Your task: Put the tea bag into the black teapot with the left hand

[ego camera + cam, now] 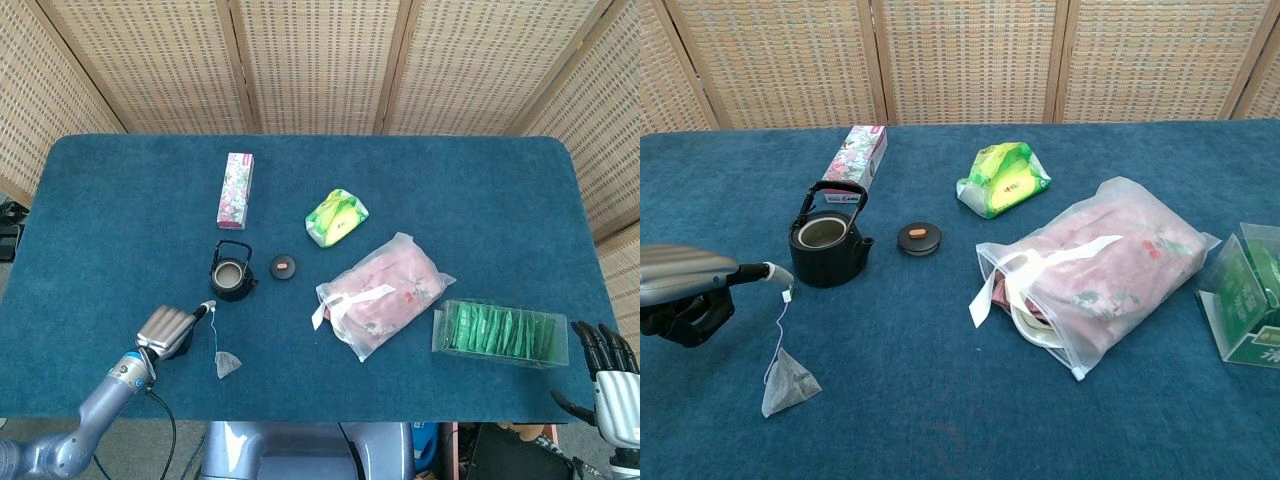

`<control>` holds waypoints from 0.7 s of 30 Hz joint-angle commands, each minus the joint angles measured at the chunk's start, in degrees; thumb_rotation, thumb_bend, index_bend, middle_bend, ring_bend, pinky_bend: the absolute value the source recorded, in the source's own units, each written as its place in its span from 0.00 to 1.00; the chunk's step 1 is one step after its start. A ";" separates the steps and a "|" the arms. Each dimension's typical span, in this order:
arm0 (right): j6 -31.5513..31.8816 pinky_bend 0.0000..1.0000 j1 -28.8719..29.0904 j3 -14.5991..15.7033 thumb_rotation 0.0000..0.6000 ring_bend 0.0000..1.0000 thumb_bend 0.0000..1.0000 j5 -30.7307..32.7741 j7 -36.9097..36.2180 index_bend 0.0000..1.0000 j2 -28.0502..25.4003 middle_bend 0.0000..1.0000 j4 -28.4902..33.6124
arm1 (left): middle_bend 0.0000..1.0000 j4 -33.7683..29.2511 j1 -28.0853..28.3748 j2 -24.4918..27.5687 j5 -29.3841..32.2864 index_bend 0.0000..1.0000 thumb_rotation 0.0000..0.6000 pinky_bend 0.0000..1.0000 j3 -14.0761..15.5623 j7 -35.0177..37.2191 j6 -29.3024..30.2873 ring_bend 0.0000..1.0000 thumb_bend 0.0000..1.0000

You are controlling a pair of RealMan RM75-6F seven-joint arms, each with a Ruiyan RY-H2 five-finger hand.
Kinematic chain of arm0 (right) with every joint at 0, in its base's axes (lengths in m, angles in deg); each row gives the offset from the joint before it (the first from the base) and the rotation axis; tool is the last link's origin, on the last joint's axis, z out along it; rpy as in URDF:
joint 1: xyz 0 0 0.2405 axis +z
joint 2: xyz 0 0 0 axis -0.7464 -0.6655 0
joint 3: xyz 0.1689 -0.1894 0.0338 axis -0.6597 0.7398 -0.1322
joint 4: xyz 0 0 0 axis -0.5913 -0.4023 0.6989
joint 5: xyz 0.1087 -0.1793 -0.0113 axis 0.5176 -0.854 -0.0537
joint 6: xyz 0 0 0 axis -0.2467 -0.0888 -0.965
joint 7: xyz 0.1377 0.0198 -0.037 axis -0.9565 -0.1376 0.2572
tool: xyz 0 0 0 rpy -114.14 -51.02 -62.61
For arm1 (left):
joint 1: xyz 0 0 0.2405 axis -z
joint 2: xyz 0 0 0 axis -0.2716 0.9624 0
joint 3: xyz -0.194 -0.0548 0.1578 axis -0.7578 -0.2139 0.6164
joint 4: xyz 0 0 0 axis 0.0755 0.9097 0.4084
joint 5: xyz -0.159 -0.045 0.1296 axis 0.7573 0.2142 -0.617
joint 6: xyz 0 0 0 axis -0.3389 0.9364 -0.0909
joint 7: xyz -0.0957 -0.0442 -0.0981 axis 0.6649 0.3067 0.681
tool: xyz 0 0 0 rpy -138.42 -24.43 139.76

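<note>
The black teapot (232, 276) (828, 242) stands open on the blue table, its lid (283, 266) (919, 238) lying just to its right. The grey pyramid tea bag (227, 364) (788, 384) lies in front of the pot, and its string runs up to a small white tag (787, 294). My left hand (170, 328) (690, 285) is left of the string, most fingers curled in and one stretched out, its tip right at the tag. It holds nothing. My right hand (610, 365) hangs off the table's front right corner with fingers spread.
A floral carton (236, 189) lies behind the teapot. A green snack packet (336, 217) sits mid-table, a pink plastic bag (385, 292) to the right, and a clear box of green sachets (500, 333) near the right front edge.
</note>
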 commanded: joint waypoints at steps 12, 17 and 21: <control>-0.05 0.16 -0.28 -0.07 1.00 0.08 0.01 0.32 -0.35 0.12 0.08 0.19 -0.32 | 0.79 1.69 4.25 -2.06 6.15 0.08 1.00 0.65 1.82 -1.85 -0.07 0.73 0.96; -0.25 0.16 -0.24 -0.11 1.00 0.08 0.01 0.39 -0.31 0.12 0.09 0.19 -0.32 | 0.79 1.59 4.97 -1.96 7.50 0.08 1.00 0.65 2.81 -1.76 0.16 0.73 0.96; -0.46 0.16 -0.13 -0.17 1.00 0.08 0.01 0.41 -0.35 0.12 0.10 0.19 -0.36 | 0.79 0.16 4.27 -0.44 7.30 0.08 1.00 0.65 4.81 -0.83 1.24 0.73 0.96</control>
